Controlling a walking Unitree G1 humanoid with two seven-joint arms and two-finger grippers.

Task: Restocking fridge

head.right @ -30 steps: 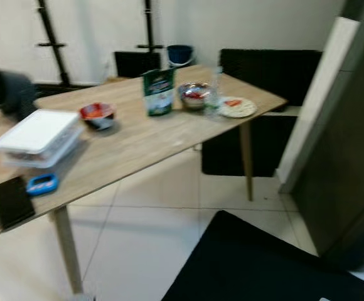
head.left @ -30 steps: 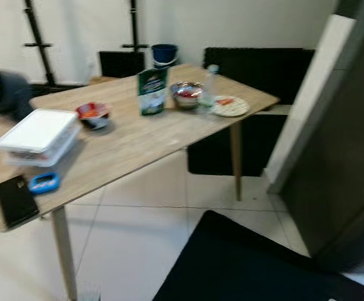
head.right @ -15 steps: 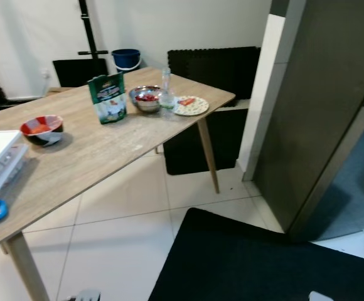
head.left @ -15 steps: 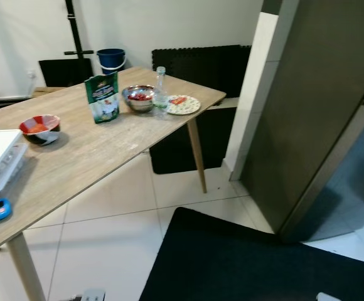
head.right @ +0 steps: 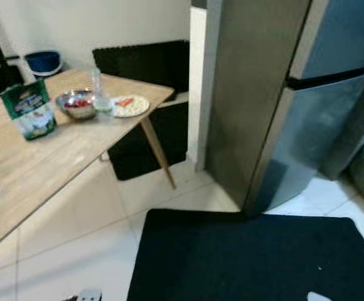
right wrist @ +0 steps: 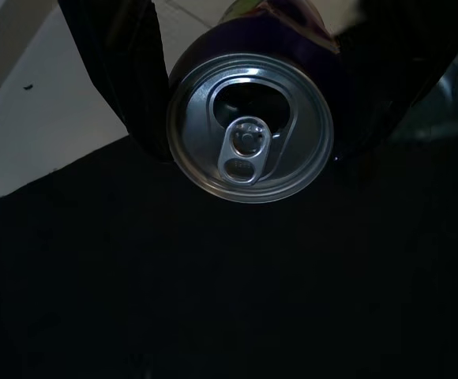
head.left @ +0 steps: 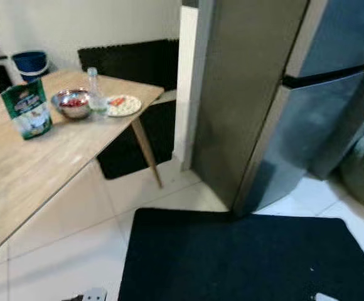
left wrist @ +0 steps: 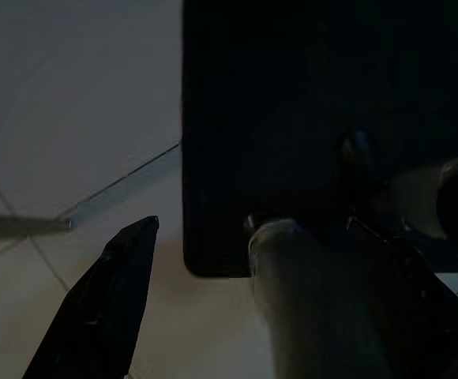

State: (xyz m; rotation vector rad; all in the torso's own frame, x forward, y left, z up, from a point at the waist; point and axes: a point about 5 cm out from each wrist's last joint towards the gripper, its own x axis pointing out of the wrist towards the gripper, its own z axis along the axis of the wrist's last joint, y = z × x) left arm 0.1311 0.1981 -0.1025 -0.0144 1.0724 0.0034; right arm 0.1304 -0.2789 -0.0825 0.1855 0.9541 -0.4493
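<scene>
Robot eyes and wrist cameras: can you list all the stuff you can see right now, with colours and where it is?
fridge: one, grey, doors shut, ahead on the right
mat: one, black, on the floor before the fridge
table: one, light wood, on the left
pouch: one, green, standing on the table
bowl: one, metal, red food inside, far end of the table
bottle: one, clear, beside the bowl
plate: one, pale, near the table's corner
bucket: one, blue, by the wall
can: one, purple with silver top, held by the right gripper
left gripper: one, black fingers, hanging over the mat's edge

At the frame's upper left my wooden table (head.left: 56, 150) carries a green pouch (head.left: 26, 112), steel bowl (head.left: 73, 103), bottle (head.left: 95, 94) and plate (head.left: 123, 105).
</scene>
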